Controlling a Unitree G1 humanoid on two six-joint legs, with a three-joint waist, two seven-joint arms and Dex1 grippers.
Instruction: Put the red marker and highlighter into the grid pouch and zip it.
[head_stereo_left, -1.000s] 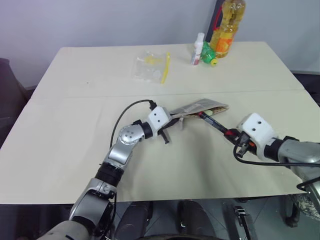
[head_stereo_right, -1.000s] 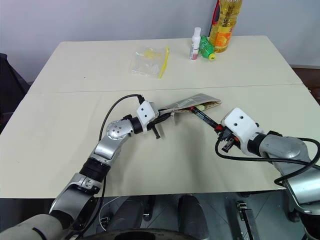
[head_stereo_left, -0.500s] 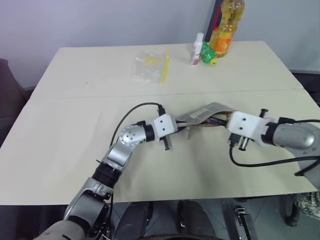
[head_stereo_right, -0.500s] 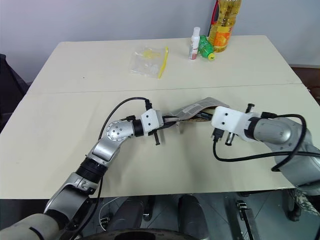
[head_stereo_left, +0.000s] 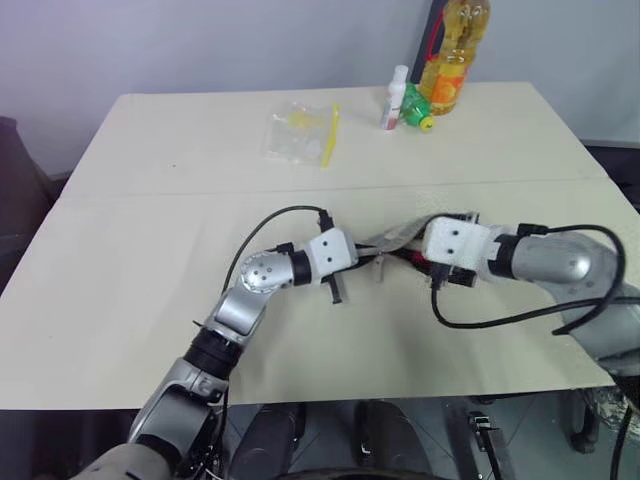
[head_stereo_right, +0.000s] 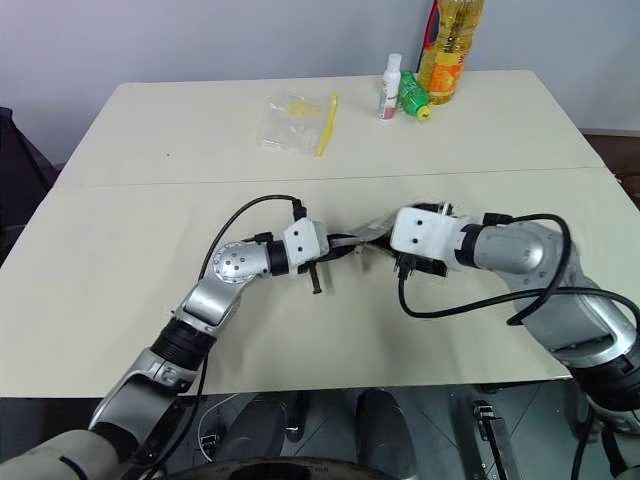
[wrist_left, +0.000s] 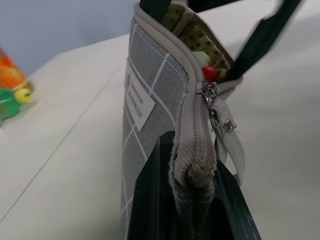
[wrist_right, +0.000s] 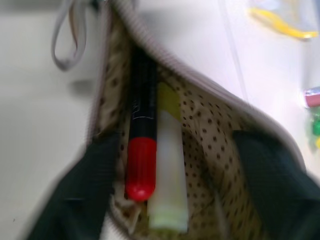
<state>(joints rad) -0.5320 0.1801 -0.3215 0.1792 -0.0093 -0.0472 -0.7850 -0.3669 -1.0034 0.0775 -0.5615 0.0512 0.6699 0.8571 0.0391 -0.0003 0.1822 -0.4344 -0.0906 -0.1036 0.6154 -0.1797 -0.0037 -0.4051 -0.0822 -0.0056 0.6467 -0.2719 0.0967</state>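
The grid pouch (head_stereo_left: 392, 238) lies lifted at mid-table, its grey side with white label and zipper pull cord facing the left wrist view (wrist_left: 150, 90). My left gripper (head_stereo_left: 345, 265) is shut on the pouch's closed end. My right gripper (wrist_right: 177, 142) is open, its black fingers (wrist_right: 85, 190) spread wide inside the pouch's mouth. Inside the dotted lining, the red marker (wrist_right: 141, 165) and the pale yellow highlighter (wrist_right: 167, 185) lie side by side between those fingers. The zipper stands open along most of the pouch.
A clear plastic bag with a yellow strip (head_stereo_left: 305, 132) lies at the back of the table. An oil bottle (head_stereo_left: 452, 55) and a small white bottle stand at the back right, and a green bottle lies on its side there.
My right gripper moved left up to the pouch mouth and opened. The red marker, which stuck out of the pouch, now lies inside. The left gripper kept its hold.
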